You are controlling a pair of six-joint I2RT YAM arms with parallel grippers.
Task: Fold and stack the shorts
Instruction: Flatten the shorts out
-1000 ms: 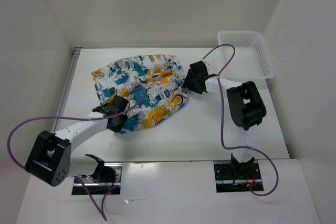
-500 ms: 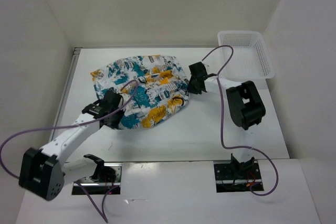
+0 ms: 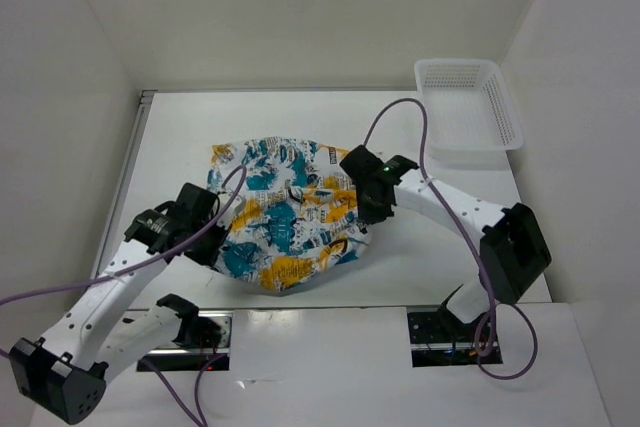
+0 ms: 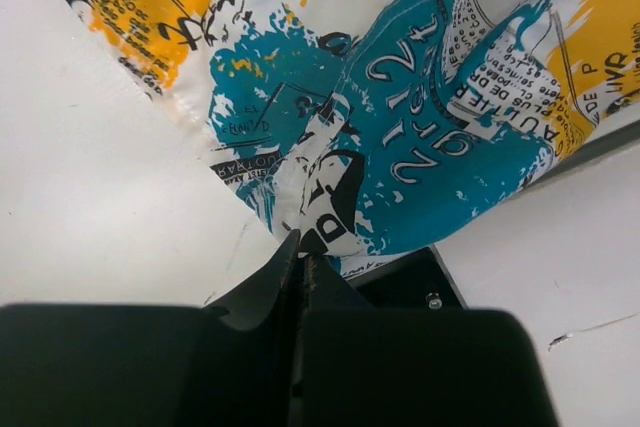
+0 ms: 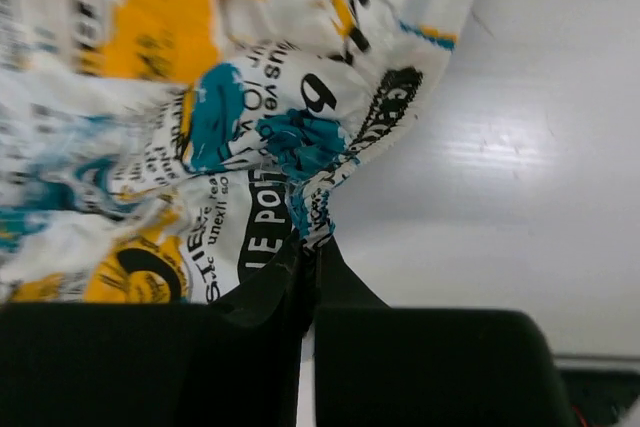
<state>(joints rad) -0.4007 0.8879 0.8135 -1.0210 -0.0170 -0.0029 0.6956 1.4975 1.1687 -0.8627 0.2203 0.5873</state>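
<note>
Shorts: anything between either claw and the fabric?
Nothing visible. The left claw is shut directly on the left edge of the shorts, the right claw on their right edge. The white basket sits apart, far right.

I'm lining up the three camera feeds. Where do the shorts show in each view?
Top external: shorts at the centre of the table, between the arms.
Left wrist: fills the upper frame, edge pinched in the left pincer.
Right wrist: fills upper left, edge pinched in the right pincer.
Shared landmark: bare white table beside the fabric.
</note>
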